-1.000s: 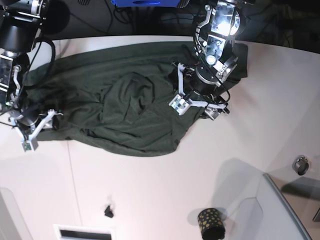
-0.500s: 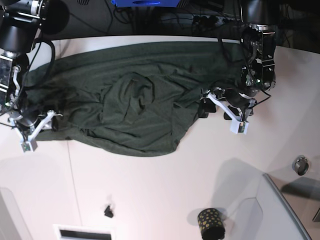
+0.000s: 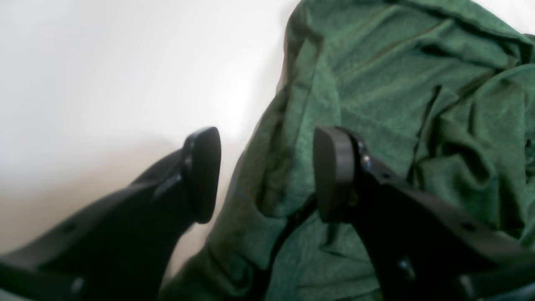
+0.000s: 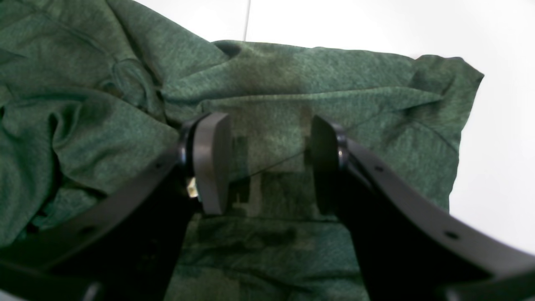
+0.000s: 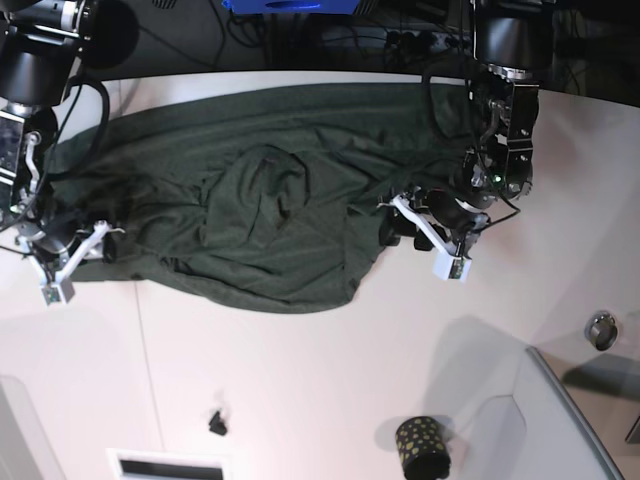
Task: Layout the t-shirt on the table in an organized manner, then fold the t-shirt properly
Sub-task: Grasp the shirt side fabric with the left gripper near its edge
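Both sets of fingers parted over the t-shirt point(image 5: 260, 200), gripping nothing; its far edge lost behind arms

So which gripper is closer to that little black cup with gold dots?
Left. The left gripper is at the t-shirt's edge, up from the cup; the right gripper is across the table.

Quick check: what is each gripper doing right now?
Left gripper: jaws open, straddling the edge of the dark green jersey t-shirt, not holding it.
Right gripper: jaws open over the t-shirt, holding nothing.
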